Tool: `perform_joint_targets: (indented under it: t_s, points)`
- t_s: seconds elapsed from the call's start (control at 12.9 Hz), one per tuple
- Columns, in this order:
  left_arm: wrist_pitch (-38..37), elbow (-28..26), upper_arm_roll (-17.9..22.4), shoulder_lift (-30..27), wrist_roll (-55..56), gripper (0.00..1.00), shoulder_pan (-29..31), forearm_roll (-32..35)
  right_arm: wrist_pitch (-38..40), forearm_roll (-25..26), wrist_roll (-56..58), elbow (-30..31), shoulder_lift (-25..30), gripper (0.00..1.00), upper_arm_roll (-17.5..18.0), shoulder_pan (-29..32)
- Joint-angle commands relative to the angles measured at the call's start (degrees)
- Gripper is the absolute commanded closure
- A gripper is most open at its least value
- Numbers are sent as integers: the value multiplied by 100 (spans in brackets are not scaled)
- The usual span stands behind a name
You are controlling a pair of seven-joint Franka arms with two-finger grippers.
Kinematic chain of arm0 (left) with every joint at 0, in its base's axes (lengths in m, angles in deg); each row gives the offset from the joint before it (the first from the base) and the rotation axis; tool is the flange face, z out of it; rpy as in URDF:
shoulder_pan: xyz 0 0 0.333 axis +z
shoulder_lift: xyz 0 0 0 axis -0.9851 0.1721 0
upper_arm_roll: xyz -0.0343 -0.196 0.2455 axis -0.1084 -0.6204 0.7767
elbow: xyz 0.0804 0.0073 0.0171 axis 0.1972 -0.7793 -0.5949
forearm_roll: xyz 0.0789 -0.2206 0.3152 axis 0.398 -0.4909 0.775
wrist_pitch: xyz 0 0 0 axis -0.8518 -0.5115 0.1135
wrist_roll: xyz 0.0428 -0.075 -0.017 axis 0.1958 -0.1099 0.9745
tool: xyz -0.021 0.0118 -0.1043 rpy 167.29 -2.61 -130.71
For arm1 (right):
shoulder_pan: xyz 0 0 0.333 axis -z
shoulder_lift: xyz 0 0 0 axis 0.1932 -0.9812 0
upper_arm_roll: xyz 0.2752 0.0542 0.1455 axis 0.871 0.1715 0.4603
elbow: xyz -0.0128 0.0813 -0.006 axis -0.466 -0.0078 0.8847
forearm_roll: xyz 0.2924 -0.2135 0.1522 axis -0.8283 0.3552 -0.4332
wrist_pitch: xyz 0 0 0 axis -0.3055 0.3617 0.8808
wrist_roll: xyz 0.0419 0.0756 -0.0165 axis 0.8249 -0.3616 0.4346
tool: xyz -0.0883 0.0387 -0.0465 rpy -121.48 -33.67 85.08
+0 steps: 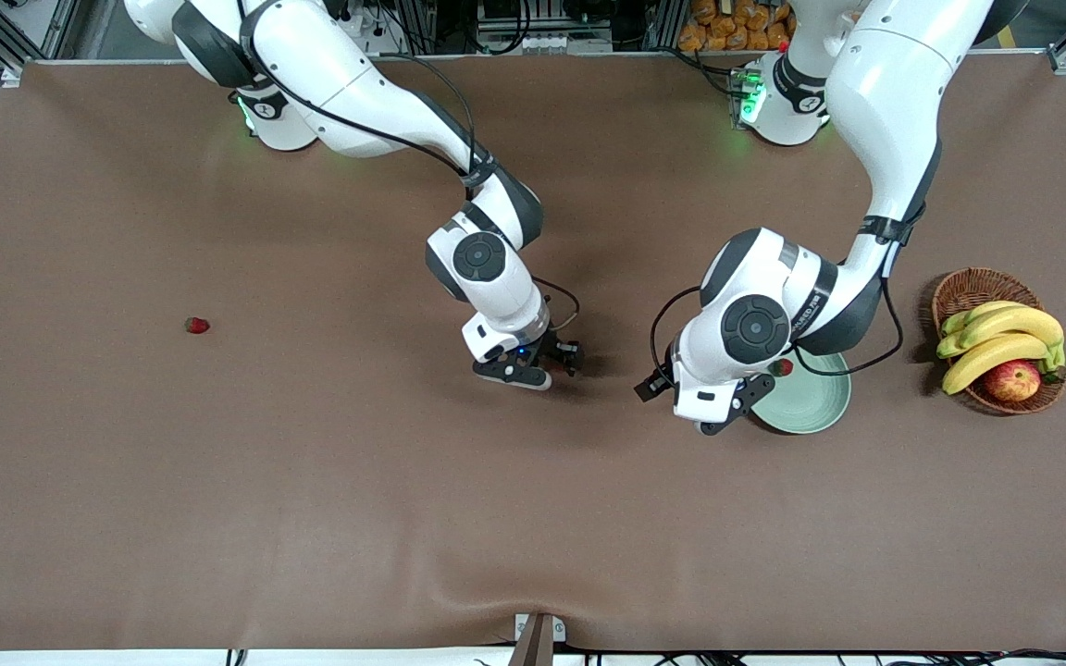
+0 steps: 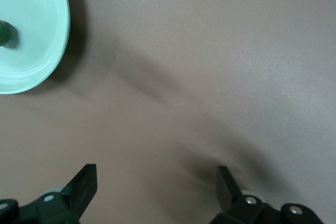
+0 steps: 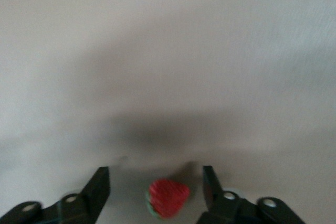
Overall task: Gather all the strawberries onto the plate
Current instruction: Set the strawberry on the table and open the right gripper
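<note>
Right now the right gripper (image 1: 542,363) sits low over the brown table (image 1: 311,481), well away from the plate (image 1: 811,402) toward the right arm's end. Its jaws are spread, and the right wrist view shows a strawberry (image 3: 168,198) lying between the two fingers (image 3: 100,187), just released. The sensible move, as I judge it, is to finish opening and back away, leaving the berry for the left gripper to close on gently, since so small and soft a fruit could squirt out or bruise under a hard squeeze. Keeping the berry centred between the fingers matters more than speed.

One strawberry (image 1: 780,367) already rests in the plate, near its middle. Another strawberry (image 1: 197,325) lies alone on the table, much farther from the plate, toward the right arm's end.

The left gripper (image 1: 713,412) waits just beside the plate, on the side toward the right arm's end, jaws apart and empty over bare table. A wicker basket (image 1: 977,287) with bananas (image 1: 1000,338) and an apple (image 1: 1012,379) stands near the plate, toward the left arm's end.
</note>
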Motion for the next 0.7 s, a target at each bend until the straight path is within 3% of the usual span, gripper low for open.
perform_joint_targets:
  t_s: [0.0, 0.31, 0.62]
  points:
    - [182, 27, -6, 133, 205, 0, -84, -118, 651, 35, 80, 85, 651, 0, -149, 333]
    - [1014, 71, -6, 476, 1186, 0, -462, -382, 2171, 140, 1019, 294, 1407, 0, -473, 817]
    - [1658, 395, 11, 924, 1996, 0, -1033, -373, 2597, 149, 1591, 1259, 2197, 0, -729, 1554]
